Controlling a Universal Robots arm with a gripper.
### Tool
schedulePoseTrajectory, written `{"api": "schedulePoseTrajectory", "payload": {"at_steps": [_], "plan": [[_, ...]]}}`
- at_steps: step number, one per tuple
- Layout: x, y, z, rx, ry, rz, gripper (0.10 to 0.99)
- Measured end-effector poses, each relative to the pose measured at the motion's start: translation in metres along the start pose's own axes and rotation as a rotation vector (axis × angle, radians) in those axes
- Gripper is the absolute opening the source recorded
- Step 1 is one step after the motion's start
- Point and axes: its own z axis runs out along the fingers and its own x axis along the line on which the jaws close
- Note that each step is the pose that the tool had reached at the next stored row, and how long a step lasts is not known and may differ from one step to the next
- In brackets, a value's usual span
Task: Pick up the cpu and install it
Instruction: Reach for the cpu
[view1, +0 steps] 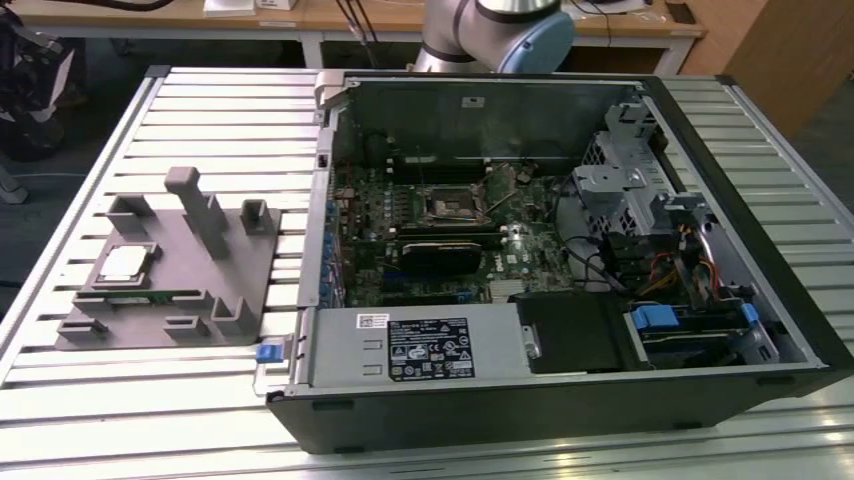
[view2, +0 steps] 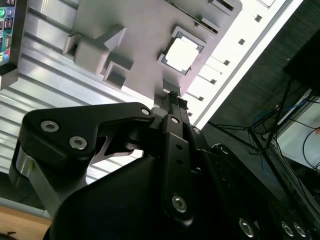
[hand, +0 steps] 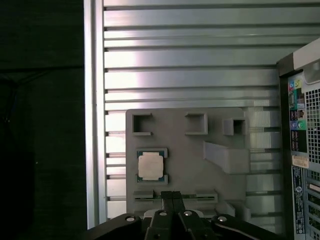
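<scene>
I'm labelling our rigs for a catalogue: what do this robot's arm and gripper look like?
The arm is silver-grey with a pale blue joint cap. The gripper is matte black: flat linked plates with silver screws, narrowing to two slim fingers.

One cpu (view1: 123, 264), one grey holder tray (view1: 174, 278), one open computer case (view1: 534, 412), one gripper (hand: 172, 195).

The claw (hand: 173, 196) is black. Beneath it the holder tray (hand: 192, 165) is plain matt grey. Near the claw, the cpu (hand: 150, 166) has a pale silver top and a dark greenish rim. The table (hand: 175, 50) is silver, striped with ribs.
</scene>
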Motion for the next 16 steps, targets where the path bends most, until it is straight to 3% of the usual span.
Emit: {"api": "schedulePoseTrajectory", "payload": {"at_steps": [7,16], "plan": [[0.0119,-0.0006,0.0019,0.000,0.0020,0.000,0.106],[0.0211,-0.0011,0.0040,0.000,0.0044,0.000,0.106]]}}
